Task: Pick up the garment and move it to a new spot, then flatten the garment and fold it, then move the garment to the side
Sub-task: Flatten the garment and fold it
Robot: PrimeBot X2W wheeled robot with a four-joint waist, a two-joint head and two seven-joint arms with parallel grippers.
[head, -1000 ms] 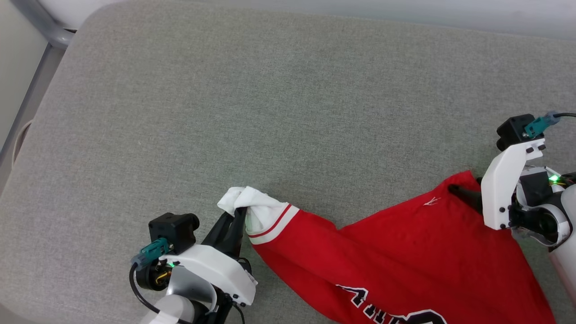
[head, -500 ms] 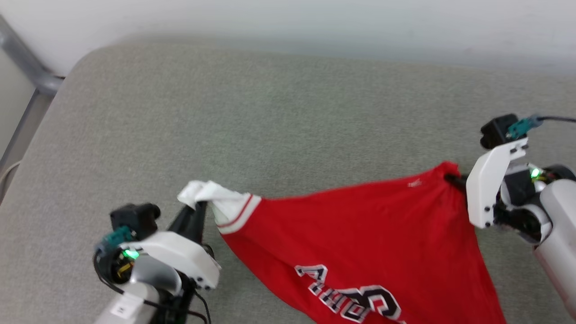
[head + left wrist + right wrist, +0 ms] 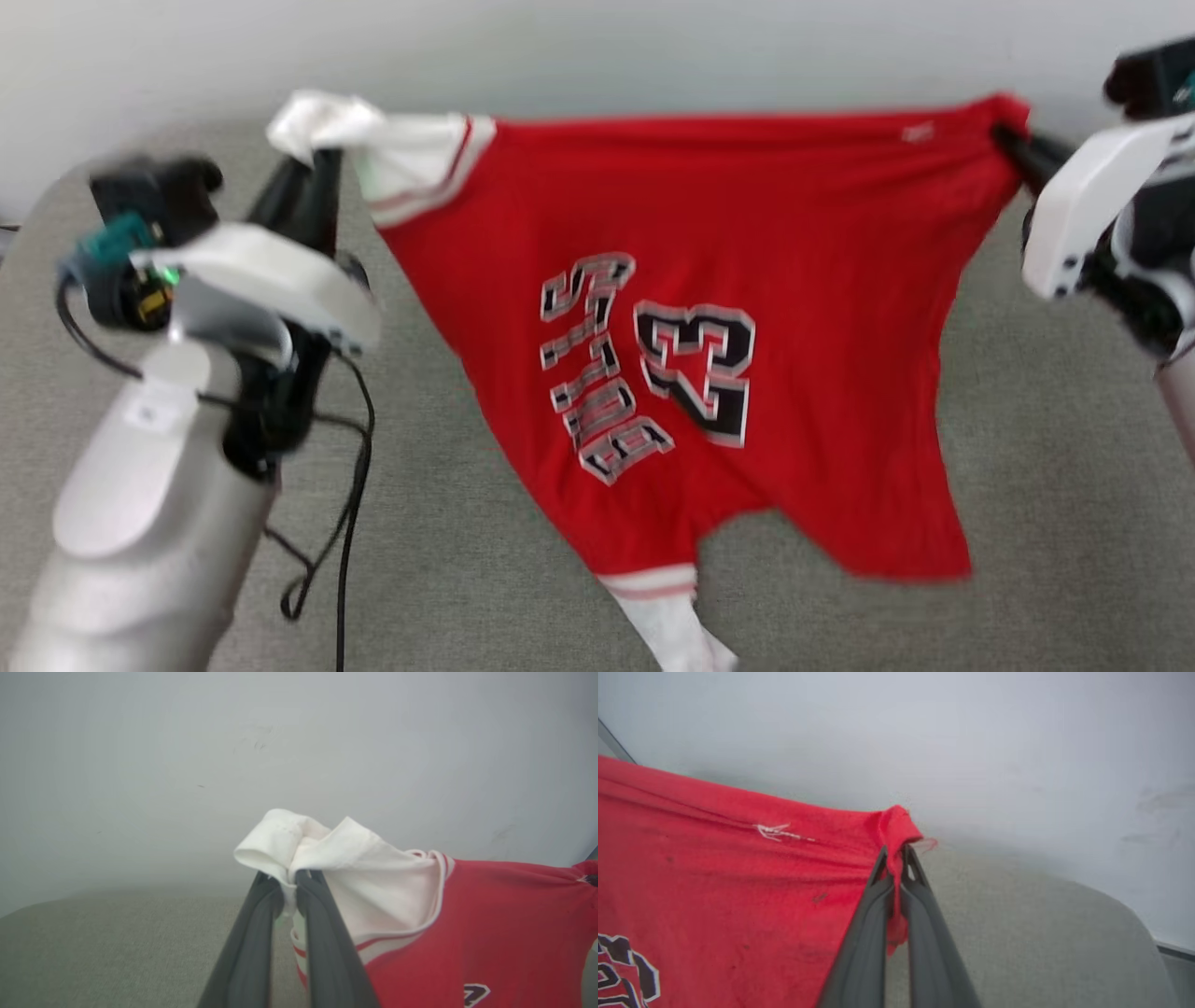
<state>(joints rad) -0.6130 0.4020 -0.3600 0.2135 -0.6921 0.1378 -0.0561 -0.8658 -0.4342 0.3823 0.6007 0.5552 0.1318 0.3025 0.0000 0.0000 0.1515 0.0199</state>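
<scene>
The red garment [image 3: 803, 308] hangs stretched between both arms above the grey cushion [image 3: 448, 523], its black lettering and number facing me. My left gripper [image 3: 313, 163] is shut on the bunched white sleeve [image 3: 299, 849] at the upper left. My right gripper [image 3: 1008, 140] is shut on a red corner [image 3: 896, 826] of the garment at the upper right. The second white sleeve [image 3: 677, 625] dangles at the bottom, near the cushion. In the wrist views both pairs of fingers [image 3: 261, 933] [image 3: 920, 933] pinch cloth tightly.
A pale wall [image 3: 597, 47] rises behind the cushion's far edge. The cushion's rounded left corner [image 3: 37, 205] is close to my left arm, whose black cable [image 3: 350, 485] hangs loose. Bare cushion [image 3: 1055, 485] spreads below and to the right of the garment.
Both grippers have lifted the garment off the cushion, so it now hangs spread with the lettering showing. The head camera has tilted upward toward the wall.
</scene>
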